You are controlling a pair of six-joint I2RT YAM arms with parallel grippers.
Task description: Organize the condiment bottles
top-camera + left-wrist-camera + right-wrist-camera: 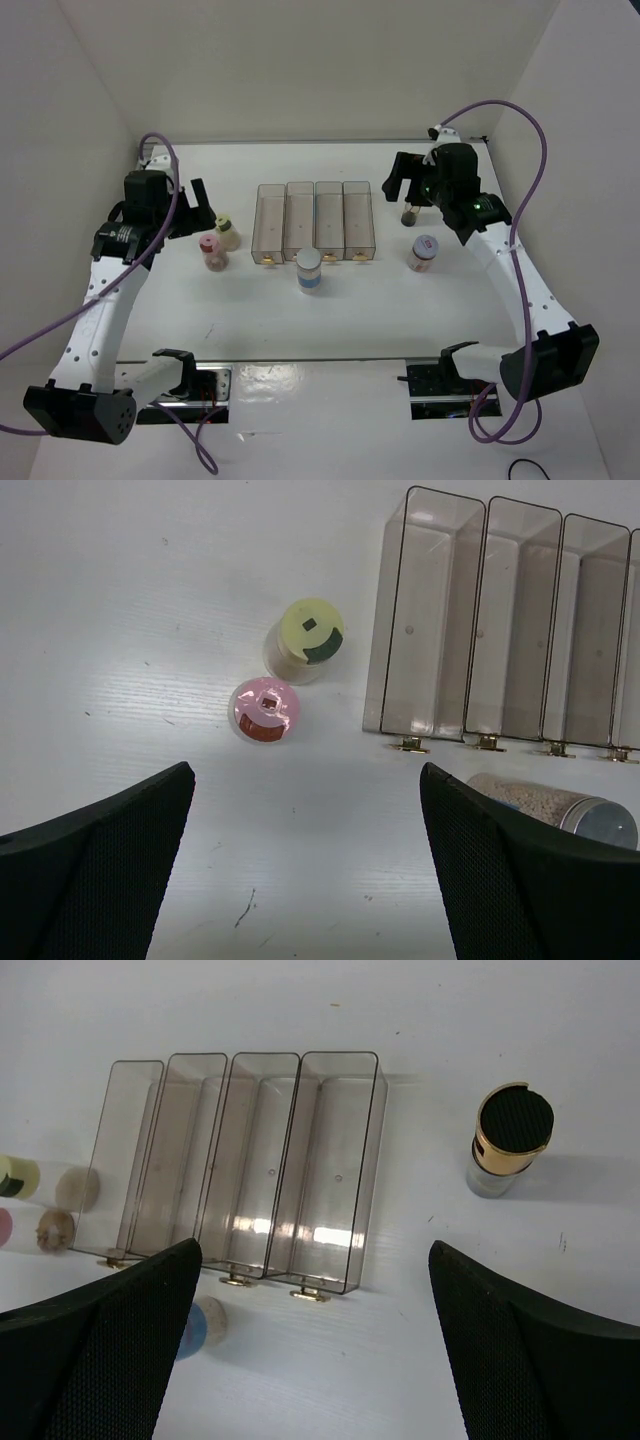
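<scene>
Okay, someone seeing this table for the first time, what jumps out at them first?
The row of four clear bins sits empty mid-table. Scattered around it are a yellow-capped jar and a pink-capped jar to the left, a blue-banded jar in front, and a red-marked jar and a slim dark-capped jar to the right. The left pincer and right pincer hover open on either side.

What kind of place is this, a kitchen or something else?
Probably a robot test booth: plain white walls box in a white table, a left arm and right arm are bolted at its near edge, and small jars stand by clear bins.
</scene>
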